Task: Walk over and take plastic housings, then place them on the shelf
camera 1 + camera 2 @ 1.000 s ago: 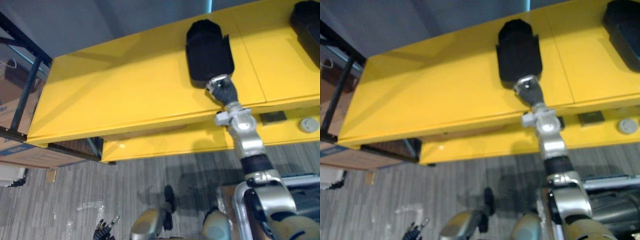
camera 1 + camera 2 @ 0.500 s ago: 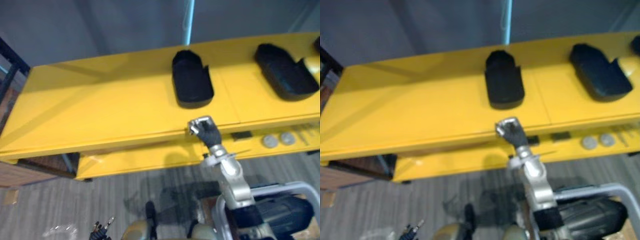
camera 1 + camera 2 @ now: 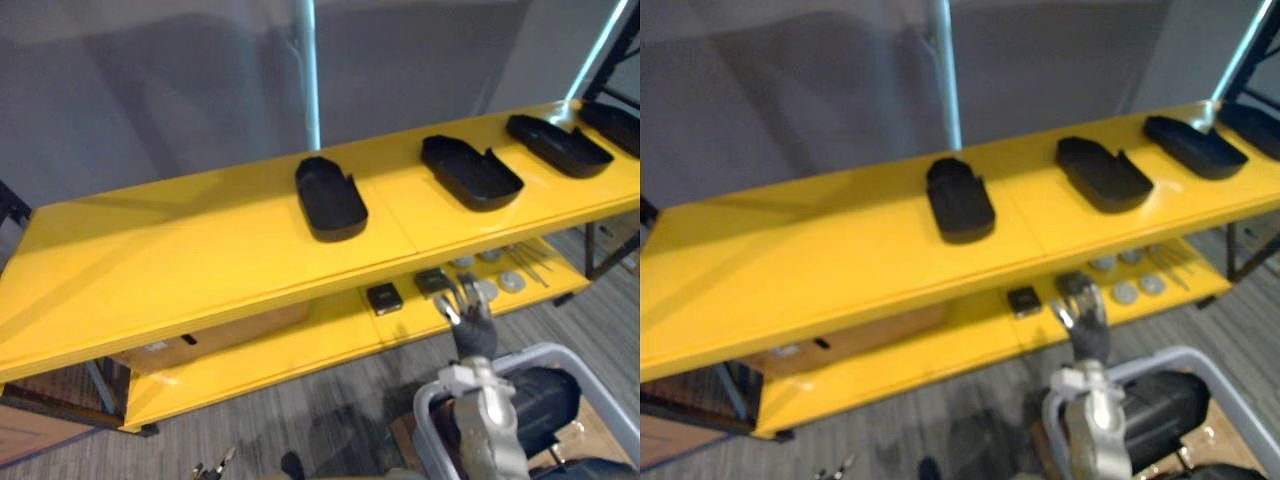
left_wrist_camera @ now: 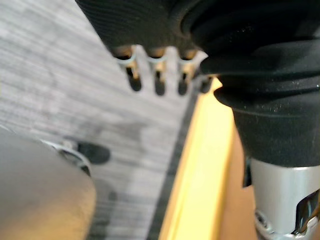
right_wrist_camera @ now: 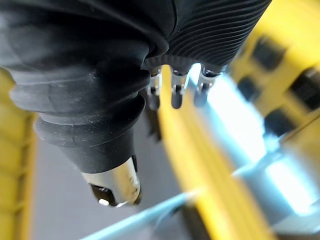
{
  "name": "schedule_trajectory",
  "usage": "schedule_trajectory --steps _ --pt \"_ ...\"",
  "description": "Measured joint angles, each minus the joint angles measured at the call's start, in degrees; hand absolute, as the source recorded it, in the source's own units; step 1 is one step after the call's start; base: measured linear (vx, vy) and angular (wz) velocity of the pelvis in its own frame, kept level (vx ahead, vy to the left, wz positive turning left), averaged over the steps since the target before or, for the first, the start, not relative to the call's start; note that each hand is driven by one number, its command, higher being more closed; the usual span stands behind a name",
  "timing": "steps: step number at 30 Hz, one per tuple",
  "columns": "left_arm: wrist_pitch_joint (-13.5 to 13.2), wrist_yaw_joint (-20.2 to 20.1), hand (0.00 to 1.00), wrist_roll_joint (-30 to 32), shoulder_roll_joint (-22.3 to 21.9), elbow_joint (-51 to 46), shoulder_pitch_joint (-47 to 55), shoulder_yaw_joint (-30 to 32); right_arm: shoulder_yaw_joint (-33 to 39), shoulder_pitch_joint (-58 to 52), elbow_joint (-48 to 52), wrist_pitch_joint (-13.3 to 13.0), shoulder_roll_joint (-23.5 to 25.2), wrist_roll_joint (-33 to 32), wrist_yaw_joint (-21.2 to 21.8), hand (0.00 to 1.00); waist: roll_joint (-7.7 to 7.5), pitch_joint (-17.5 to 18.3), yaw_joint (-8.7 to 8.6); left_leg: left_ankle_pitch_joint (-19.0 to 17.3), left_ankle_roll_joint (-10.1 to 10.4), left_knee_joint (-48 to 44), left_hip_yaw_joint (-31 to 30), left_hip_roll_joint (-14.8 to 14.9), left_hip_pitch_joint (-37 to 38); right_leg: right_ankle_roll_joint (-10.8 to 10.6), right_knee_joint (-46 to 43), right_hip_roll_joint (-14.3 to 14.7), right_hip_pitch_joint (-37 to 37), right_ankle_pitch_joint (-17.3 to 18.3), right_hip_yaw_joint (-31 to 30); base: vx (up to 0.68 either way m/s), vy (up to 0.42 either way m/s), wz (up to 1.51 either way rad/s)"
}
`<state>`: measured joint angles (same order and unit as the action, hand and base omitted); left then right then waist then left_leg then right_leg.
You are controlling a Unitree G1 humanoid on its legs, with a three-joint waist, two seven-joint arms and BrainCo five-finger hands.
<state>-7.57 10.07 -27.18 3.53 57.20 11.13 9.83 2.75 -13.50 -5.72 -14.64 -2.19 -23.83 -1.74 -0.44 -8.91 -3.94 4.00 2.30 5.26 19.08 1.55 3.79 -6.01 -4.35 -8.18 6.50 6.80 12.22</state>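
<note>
Left eye view: black plastic housings [image 3: 330, 200] lie in a row on the top board of the yellow shelf [image 3: 180, 260]. The right hand [image 3: 470, 318] hangs before the shelf's lower board, fingers spread and empty.

Left wrist view: the left hand [image 4: 159, 75] (idle) is beside the shelf's edge, fingers straight.

Right wrist view: the fingers [image 5: 173, 95] are extended near the shelf, holding nothing.

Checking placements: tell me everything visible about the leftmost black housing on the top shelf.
The leftmost housing is a matte black plastic shell, elongated, with a rounded near end and a notched far end. It lies flat, open side up, on the yellow top shelf, just left of a panel seam and apart from the other housings. Only the shelf touches it.
</note>
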Motion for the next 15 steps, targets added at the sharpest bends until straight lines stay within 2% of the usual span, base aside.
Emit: schedule_trajectory --steps 3,4,6,8,10,11,13,15 --pt "2.07 -0.06 0.0 0.77 0.5 0.27 -1.12 -0.09 1.06 0.15 -1.63 -0.72 0.95 0.45 -4.31 0.0 -0.98 0.69 -0.02 -0.54 0.01 -0.01 1.29 -0.18 -0.77 0.0 -0.01 -0.13 -1.54 -0.72 -1.61 0.11 0.041 -0.22" --pt "3.84 -0.26 0.0 2.23 0.74 0.32 -1.56 0.1 2.89 0.52 -1.8 -0.84 1.06 0.47 -8.83 0.0 -1.26 0.86 0.19 -0.55 0.04 -0.03 2.69 -0.19 -0.77 -0.05 -0.11 0.19 -2.19 -1.88 -3.06 0.15 0.032 -0.35" --pt "5.25 -0.48 0.0 4.61 1.29 0.58 -1.81 0.02 4.59 0.78 -1.84 -0.84 1.26 0.37 -11.55 0.0 -1.38 0.86 -0.02 -0.73 0.22 -0.05 3.93 -0.17 -0.46 -0.06 -0.21 0.26 -2.67 -2.05 -4.49 0.12 0.029 -0.42" --pt "8.29 -2.48 0.0 9.76 2.69 2.48 -2.25 -0.99 8.15 0.59 -2.33 -0.82 1.36 0.31 -14.84 0.0 -1.63 0.82 -0.58 -1.6 0.94 -0.05 8.3 0.35 1.87 0.26 -0.24 0.89 -2.67 -2.41 -8.37 0.11 0.038 -0.88" --pt "9.79 -4.14 0.0 11.96 3.52 4.01 -1.89 -2.13 9.84 -0.51 -2.93 -0.76 1.31 -0.15 -14.51 0.0 -1.55 0.82 -1.9 -2.02 1.47 -0.05 10.89 1.3 3.47 0.59 -0.2 1.97 -2.58 -3.4 -10.86 0.06 0.01 -0.91" --pt "11.29 -6.78 0.0 14.64 4.19 4.94 -1.8 -2.36 11.36 -2.8 -3.1 -0.85 1.27 -0.22 -13.83 0.0 -1.59 0.83 -3.21 -2.36 1.95 -0.05 13.0 2.09 4.47 0.75 -0.12 2.77 -2.64 -3.86 -12.59 0.01 -0.018 -0.71" --pt "12.14 -9.19 0.0 16.63 5.11 5.01 -1.79 -4.22 12.9 -4.84 -3.61 -1.52 1.28 -0.89 -12.01 0.0 -1.68 0.82 -4.31 -2.65 2.36 -0.04 14.41 2.71 5.16 0.77 -0.1 3.26 -2.89 -3.88 -13.96 -0.03 -0.037 -0.61" --pt "13.33 -11.98 0.0 18.76 6.04 5.07 -1.97 -6.24 14.14 -8.0 -3.92 -2.91 1.12 -2.62 -8.81 0.0 -1.49 0.95 -6.45 -2.57 2.53 -0.02 16.25 2.98 5.34 0.78 0.21 3.65 -3.52 -3.87 -15.6 -0.08 -0.051 -0.5"
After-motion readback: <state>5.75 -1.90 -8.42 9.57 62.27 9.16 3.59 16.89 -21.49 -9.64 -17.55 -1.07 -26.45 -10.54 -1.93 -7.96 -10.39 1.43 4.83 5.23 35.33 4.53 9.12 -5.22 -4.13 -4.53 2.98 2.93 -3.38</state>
